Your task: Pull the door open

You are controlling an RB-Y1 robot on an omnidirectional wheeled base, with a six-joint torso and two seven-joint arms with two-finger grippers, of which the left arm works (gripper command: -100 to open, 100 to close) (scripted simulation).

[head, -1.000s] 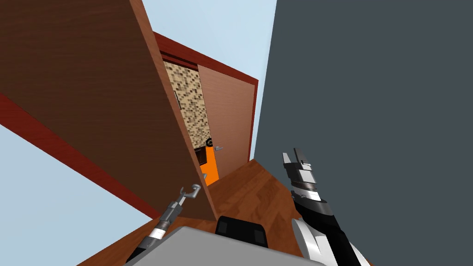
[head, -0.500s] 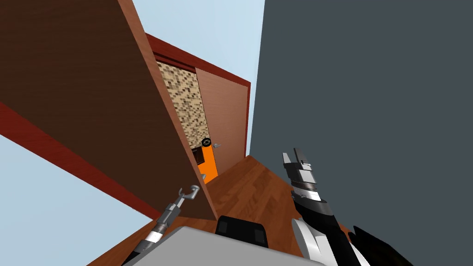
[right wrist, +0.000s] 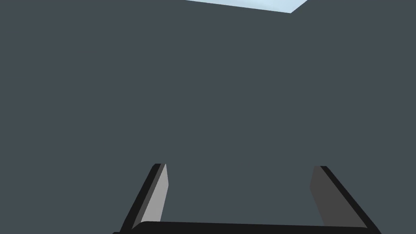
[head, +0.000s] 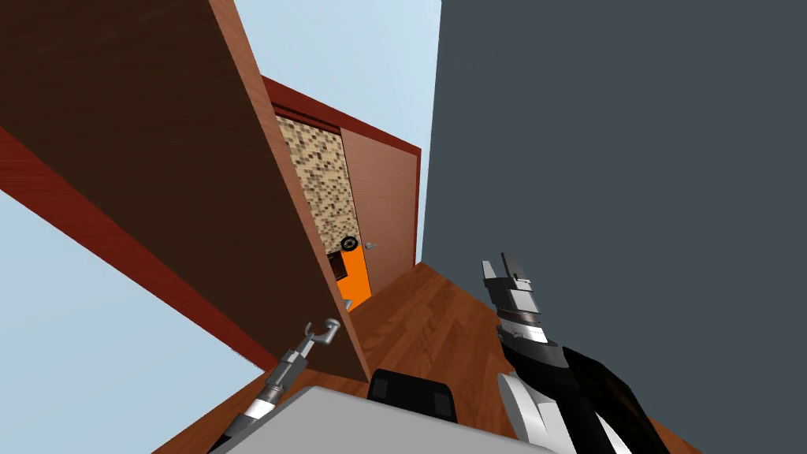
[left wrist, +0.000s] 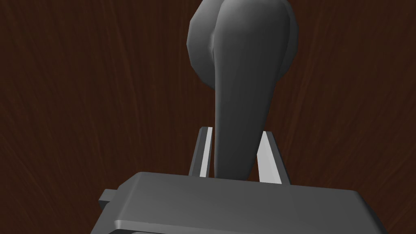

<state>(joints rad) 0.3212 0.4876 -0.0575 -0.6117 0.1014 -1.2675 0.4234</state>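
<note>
Door (head: 181, 173) swung well off its frame, handle gripped, my view turning a little.
The left claw (left wrist: 236, 132) is closed to a narrow gap on the grey handle (left wrist: 239, 81), one finger pressing each side of it, close against the dark brown face. Over the last second the handle and the door's near bottom corner hold their place in the head view, while the grey wall (head: 630, 158) and the far doorway (head: 370, 213) slide leftward, so it is my own body turning rather than the leaf swinging much. The door stands to my left, edge toward me, with the red frame (head: 94, 232) behind it, and the pull looks largely done. The right claw (right wrist: 239, 166) hangs wide open by the grey wall, holding nothing.
</note>
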